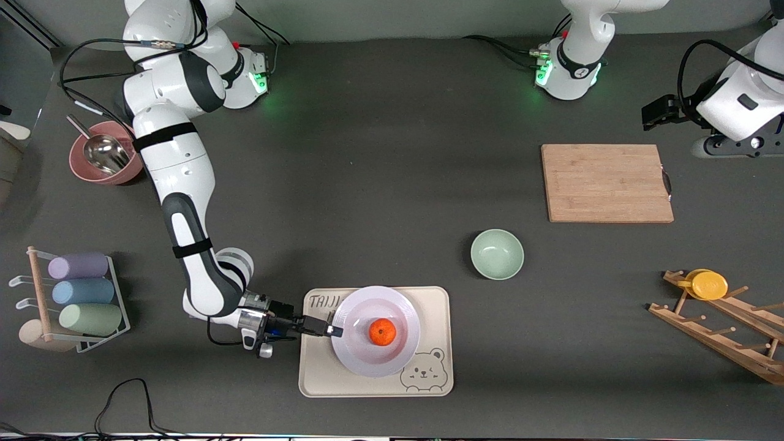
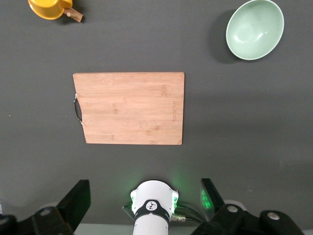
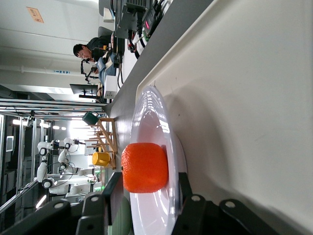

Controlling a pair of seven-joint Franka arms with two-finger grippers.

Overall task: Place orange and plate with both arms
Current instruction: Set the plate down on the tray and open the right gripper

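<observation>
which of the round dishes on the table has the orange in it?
The white plate on the cream bear tray; the orange sits in its centre. The pale green bowl is empty, and the pink bowl holds only a metal scoop.

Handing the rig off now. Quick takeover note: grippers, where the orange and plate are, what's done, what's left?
Right gripper: low at the plate's rim, at the end toward the right arm, fingers straddling the rim with a gap, not clamped.
Left gripper: open, waiting above the table near its base, by the wooden cutting board.
Plate: sits flat on the cream bear tray.
Orange: rests in the middle of the plate.
Done: plate on tray, orange on plate.
Left: pull the right gripper clear of the rim without nudging the plate; probably nothing else.
</observation>
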